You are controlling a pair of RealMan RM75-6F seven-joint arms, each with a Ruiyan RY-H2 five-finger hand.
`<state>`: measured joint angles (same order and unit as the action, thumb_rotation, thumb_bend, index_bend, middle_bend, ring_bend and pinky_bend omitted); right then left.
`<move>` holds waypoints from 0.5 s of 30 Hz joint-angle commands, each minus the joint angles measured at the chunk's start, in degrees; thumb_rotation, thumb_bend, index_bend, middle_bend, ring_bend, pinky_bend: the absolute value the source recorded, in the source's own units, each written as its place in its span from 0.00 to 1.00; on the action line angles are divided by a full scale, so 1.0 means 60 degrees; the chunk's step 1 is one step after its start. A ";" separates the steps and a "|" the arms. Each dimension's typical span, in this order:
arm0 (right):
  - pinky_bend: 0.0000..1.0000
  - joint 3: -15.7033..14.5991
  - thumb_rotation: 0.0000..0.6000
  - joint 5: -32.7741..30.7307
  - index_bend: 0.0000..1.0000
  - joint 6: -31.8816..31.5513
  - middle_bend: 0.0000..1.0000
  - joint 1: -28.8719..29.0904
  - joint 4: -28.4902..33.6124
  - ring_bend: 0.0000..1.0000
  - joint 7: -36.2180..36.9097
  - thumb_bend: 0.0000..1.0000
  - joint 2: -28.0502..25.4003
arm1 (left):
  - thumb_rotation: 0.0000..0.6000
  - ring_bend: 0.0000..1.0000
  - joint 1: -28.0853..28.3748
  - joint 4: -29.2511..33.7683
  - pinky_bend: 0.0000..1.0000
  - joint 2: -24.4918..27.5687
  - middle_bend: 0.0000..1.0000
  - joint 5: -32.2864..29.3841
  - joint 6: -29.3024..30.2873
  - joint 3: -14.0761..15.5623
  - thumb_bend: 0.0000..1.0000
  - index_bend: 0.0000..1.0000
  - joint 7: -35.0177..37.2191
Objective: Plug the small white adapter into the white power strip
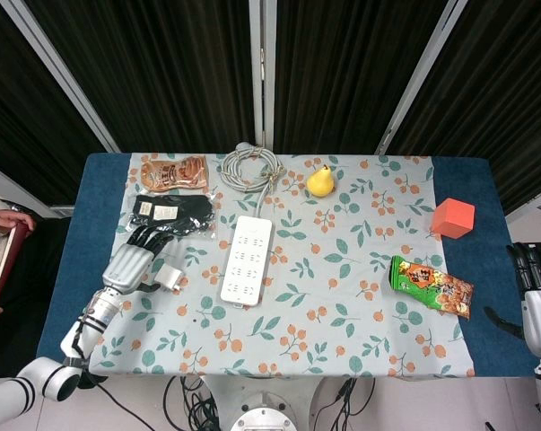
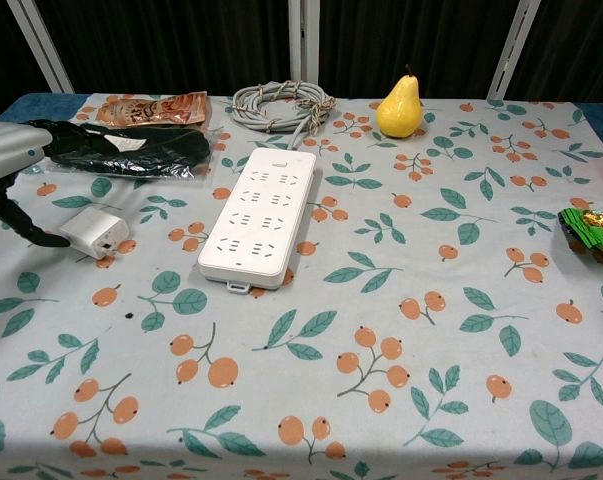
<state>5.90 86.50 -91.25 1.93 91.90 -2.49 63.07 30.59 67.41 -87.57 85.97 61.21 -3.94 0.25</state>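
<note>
**Adapter at the left hand, not yet lifted**

Left hand (image 1: 129, 263): over the left side of the counter (image 1: 485, 224), fingers stretched toward the far edge, thumb at the adapter's left side. Whether it truly grips cannot be told; no finger shows on the opposite face.

Adapter (image 2: 98, 231): small, white, touching the thumb tip, resting on the cloth at a tilt between the hand and the power strip. Prongs too small to make out.

Power strip (image 1: 246, 259): white, lying flat left of the counter's centre, long axis running near edge to far edge, sockets facing up. Near the adapter, not touching it.

Cord (image 1: 249, 167): grey coil at the far edge, behind the strip.

Black packet (image 1: 171, 213): just beyond the left fingertips. Brown snack packet (image 1: 173, 171): far left corner of the cloth.

Pear (image 1: 320, 181): yellow, far edge, right of the cord. Red block (image 1: 453, 217) and green snack bag (image 1: 431, 285): right side.

Right hand (image 1: 538, 292): at the right edge, fingers level and together, holding nothing.

Step in hand, by judgement: securing the adapter. Next move calls for a firm pinch on both sides, a lift, turning the prongs downward, and carrying it right over a socket.
</note>
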 commanded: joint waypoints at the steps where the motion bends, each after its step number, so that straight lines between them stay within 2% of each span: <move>1: 0.00 0.0010 1.00 -0.0003 0.00 -0.0019 0.07 -0.0008 -0.0009 0.00 0.0009 0.04 0.0001 | 1.00 0.01 -0.0081 0.0372 0.00 0.0225 0.16 0.0274 0.0183 0.0262 0.00 0.22 0.0116; 5: 0.00 0.0027 1.00 -0.0004 0.00 -0.0014 0.07 0.0000 0.0002 0.00 -0.0002 0.04 -0.0004 | 1.00 0.06 -0.0279 0.0852 0.00 0.0413 0.23 0.0461 0.0528 0.0494 0.00 0.32 -0.0171; 15: 0.00 0.0018 1.00 0.0017 0.00 -0.0055 0.07 -0.0032 0.0003 0.00 -0.0001 0.04 0.0024 | 1.00 0.07 -0.0338 0.1198 0.00 0.0409 0.24 0.0119 0.0420 0.0484 0.00 0.34 -0.0826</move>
<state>6.01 86.60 -91.58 1.73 91.92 -2.49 63.21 28.55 74.61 -85.10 86.70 63.73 -1.02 -4.69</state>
